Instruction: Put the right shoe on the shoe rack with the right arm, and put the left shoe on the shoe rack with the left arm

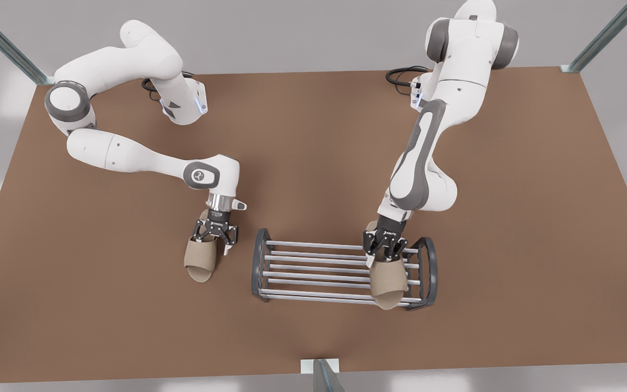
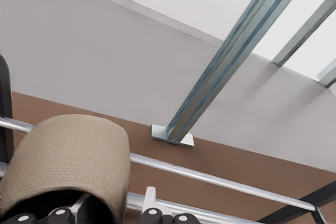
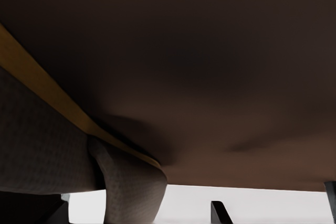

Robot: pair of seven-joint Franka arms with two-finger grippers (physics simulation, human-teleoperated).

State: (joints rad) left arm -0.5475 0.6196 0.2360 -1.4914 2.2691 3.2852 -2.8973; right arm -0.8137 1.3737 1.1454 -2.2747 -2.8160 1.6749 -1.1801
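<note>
One slipper (image 1: 389,283) sits on the shoe rack (image 1: 313,272), left tool (image 1: 385,246) open around its strap; right tool (image 1: 216,235) is open at the other slipper (image 1: 200,260) on the tabletop (image 1: 313,163), unplaced

The left end effector (image 1: 385,251), on a steeply down-reaching arm, hangs over the shoe rack's (image 1: 340,272) end at the front view's right, fingers parted, while the right end effector (image 1: 216,237), its arm folded low, hangs open beside the rack's opposite end.
</note>
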